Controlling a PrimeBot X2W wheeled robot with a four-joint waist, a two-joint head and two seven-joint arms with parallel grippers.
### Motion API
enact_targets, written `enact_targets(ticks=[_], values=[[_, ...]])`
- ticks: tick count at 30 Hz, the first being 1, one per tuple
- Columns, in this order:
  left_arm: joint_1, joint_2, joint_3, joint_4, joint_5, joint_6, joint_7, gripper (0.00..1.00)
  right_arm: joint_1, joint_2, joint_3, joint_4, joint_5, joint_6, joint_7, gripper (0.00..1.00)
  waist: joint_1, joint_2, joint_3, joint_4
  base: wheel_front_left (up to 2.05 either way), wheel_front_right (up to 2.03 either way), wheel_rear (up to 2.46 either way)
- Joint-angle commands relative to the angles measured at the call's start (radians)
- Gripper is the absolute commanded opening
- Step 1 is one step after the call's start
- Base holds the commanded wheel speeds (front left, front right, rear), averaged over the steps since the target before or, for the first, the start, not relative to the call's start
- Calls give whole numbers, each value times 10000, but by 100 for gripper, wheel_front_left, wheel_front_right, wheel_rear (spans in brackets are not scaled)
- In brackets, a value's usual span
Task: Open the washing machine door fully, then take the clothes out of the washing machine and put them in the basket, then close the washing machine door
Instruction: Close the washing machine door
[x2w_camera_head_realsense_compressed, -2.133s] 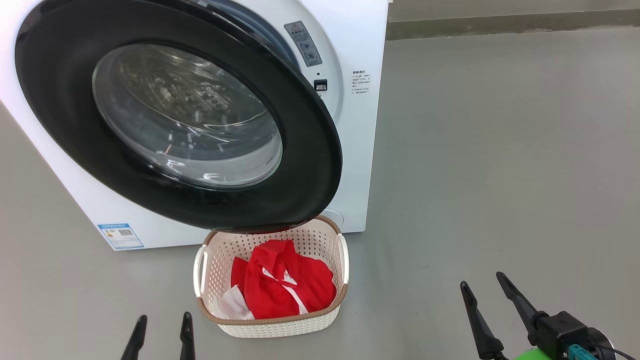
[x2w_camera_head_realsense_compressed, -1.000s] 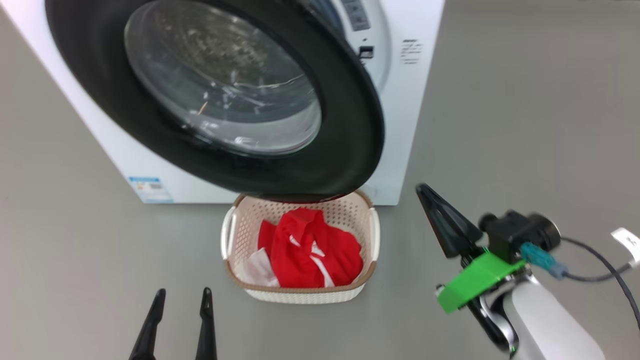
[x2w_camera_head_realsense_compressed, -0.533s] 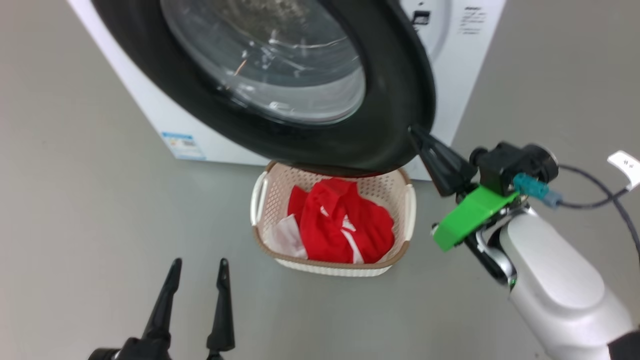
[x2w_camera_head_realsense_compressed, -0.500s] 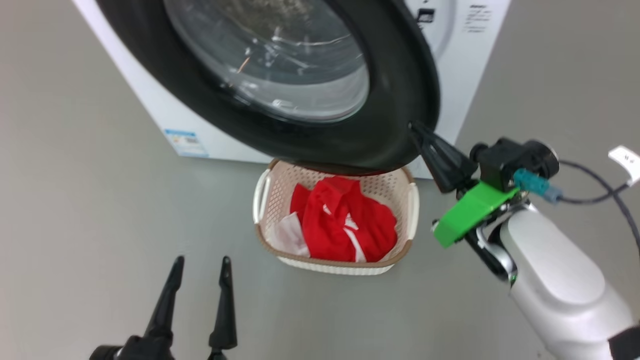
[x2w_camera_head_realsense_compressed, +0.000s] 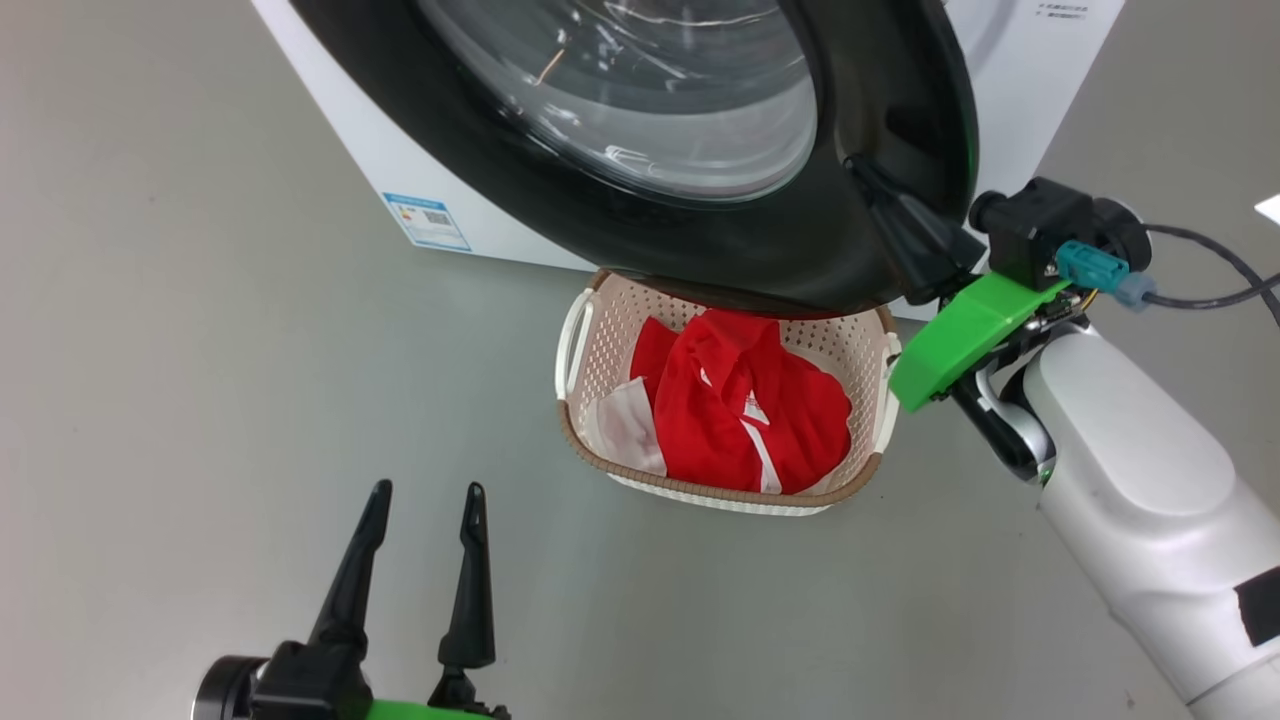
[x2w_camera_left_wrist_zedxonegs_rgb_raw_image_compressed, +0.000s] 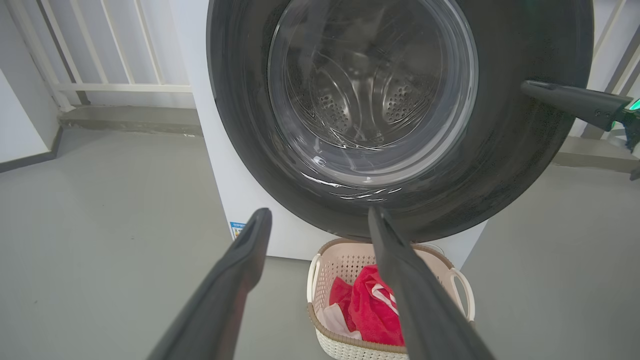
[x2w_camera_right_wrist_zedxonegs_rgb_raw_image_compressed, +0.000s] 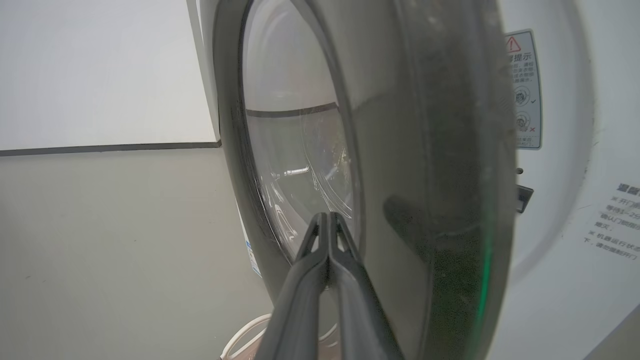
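A big white washing machine (x2w_camera_head_realsense_compressed: 1040, 80) stands on a grey floor (x2w_camera_head_realsense_compressed: 200, 350). Its round washing machine door (x2w_camera_head_realsense_compressed: 700, 240), glossy black rim around bulging glass, hangs partly open, its lower edge over the back of the basket (x2w_camera_head_realsense_compressed: 612, 330). The cream basket sits on the floor just in front of the machine. The clothes (x2w_camera_head_realsense_compressed: 740, 410), red with a small white piece, lie inside it. Through the glass the drum looks empty.

The right pincer (x2w_camera_head_realsense_compressed: 865, 175) has its fingers pressed together, empty, tips laid on the rim's outer face near the free edge. Actual contact cannot be confirmed. The left pincer (x2w_camera_head_realsense_compressed: 426, 495) is held well above the floor, fingers spread apart, holding nothing.

The remaining step appears to be pushing the door shut. The main risk is that the narrow tips skid off the slick, curved rim, losing the push. A weak or off-centre push could leave the door unlatched. Whether the door's bottom clears the basket rim is unclear, so it might nudge the basket.
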Motion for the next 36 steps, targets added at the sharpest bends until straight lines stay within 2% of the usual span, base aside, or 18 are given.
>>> enact_targets(ticks=[1,18,36], values=[[-306,62,306,-162,112,-45,-114,100,-253,44,153,-84,82,33,-120,0,0,0,66,77,0,0,0],[-516,-266,439,-192,368,-244,-121,100,-1213,-62,-244,608,260,33,-134,0,0,0,535,155,0,0,0],[-888,-531,526,9,528,-419,-122,100,-3235,-12,-1183,2679,148,33,-135,0,0,0,1092,220,0,0,0]])
